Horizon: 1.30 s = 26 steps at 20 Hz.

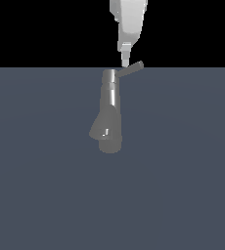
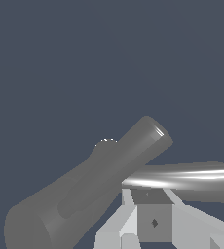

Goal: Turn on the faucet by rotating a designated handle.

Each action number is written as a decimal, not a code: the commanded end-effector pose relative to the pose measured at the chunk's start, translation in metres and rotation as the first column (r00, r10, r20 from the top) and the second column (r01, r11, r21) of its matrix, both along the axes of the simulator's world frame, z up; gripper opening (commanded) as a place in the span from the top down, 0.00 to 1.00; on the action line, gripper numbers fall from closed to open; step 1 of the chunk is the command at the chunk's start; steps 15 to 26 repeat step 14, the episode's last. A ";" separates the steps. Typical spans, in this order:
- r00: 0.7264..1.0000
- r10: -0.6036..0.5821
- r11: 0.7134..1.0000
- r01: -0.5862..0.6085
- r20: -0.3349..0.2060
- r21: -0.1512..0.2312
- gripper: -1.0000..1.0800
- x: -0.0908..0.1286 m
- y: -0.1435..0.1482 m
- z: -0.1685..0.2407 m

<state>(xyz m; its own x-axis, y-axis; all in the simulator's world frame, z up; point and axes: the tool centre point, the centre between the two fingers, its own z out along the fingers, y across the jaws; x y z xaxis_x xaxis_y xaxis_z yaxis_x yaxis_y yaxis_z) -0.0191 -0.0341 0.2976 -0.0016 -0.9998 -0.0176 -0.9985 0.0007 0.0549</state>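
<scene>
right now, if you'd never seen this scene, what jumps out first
A tall grey metallic faucet stands alone mid-frame on a flat blue-grey floor, its base flaring wider. At its top a thin grey metal handle juts toward the exterior view's right. The white robot gripper hangs right at that rod; whether its fingers touch it is unclear.

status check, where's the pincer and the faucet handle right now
Pincer down at the handle, open or shut unclear. Handle sticks out from top of faucet toward the exterior view's right. Nothing seen in the way.
</scene>
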 end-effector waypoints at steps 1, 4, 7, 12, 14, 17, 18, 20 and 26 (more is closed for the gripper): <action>1.000 -0.015 1.000 0.015 -0.003 -0.002 1.00 0.007 -0.017 -0.008; 1.000 -0.020 1.000 0.020 -0.004 -0.003 1.00 0.014 -0.028 -0.012; 1.000 -0.024 1.000 0.024 -0.005 -0.003 1.00 0.020 -0.039 -0.016; 0.999 -0.031 1.000 0.031 -0.006 -0.004 1.00 0.030 -0.057 -0.022; 0.999 -0.033 0.999 0.033 -0.006 -0.004 1.00 0.032 -0.061 -0.023; 0.999 -0.033 0.999 0.033 -0.006 -0.004 1.00 0.032 -0.061 -0.023; 0.999 -0.033 0.999 0.033 -0.006 -0.004 1.00 0.032 -0.061 -0.023; 0.999 -0.033 0.999 0.033 -0.006 -0.004 1.00 0.032 -0.061 -0.023; 0.999 -0.033 0.999 0.033 -0.006 -0.004 1.00 0.032 -0.061 -0.023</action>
